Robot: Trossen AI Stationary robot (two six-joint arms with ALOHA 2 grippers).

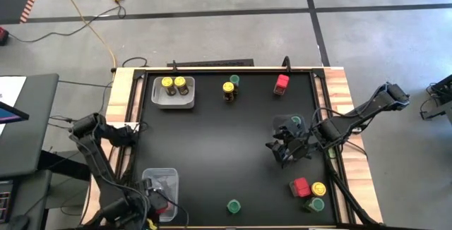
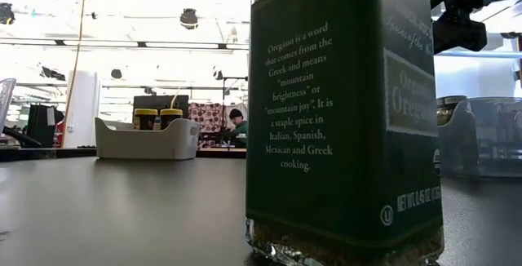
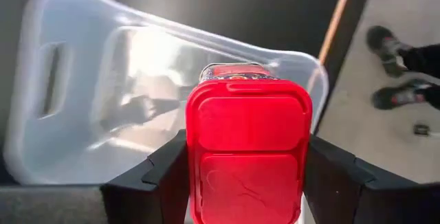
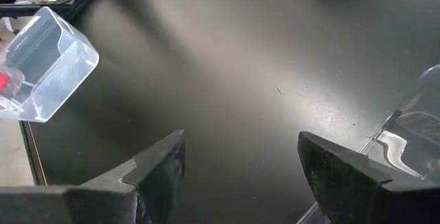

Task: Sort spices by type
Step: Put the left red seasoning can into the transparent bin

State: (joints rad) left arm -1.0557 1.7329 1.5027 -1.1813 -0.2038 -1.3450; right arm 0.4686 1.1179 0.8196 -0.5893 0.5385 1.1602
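My left gripper (image 1: 158,206) (image 3: 247,183) is shut on a red blocky spice container (image 3: 247,148) over the clear bin (image 1: 161,182) at the table's near left. My right gripper (image 1: 282,155) (image 4: 240,162) hangs open above bare mat, beside a clear bin (image 1: 288,125) that holds a green-lidded jar (image 1: 296,120). Two yellow-lidded jars (image 1: 174,85) stand in the far-left bin. A yellow-lidded and a green-lidded jar (image 1: 230,89) and a red container (image 1: 282,83) stand at the far side. A red, a yellow-lidded and a green-lidded one (image 1: 313,204) stand near right. A lone green-lidded jar (image 1: 233,206) (image 2: 342,111) stands at the near edge. My left gripper pinches the red container between its two fingers (image 3: 165,179), one on each opposite side wall (image 3: 192,169) just below the red lid. The fingers come from above, pointing down. The container is upright over the clear bin (image 3: 82,93); whether its base rests there is hidden.
The wooden table frame (image 1: 121,89) borders the black mat. The middle of the mat (image 1: 212,145) is bare. In the low view the oregano jar fills the foreground, with the far-left bin (image 2: 147,138) behind it. A person's shoes (image 3: 395,59) show on the floor beyond the table's edge.
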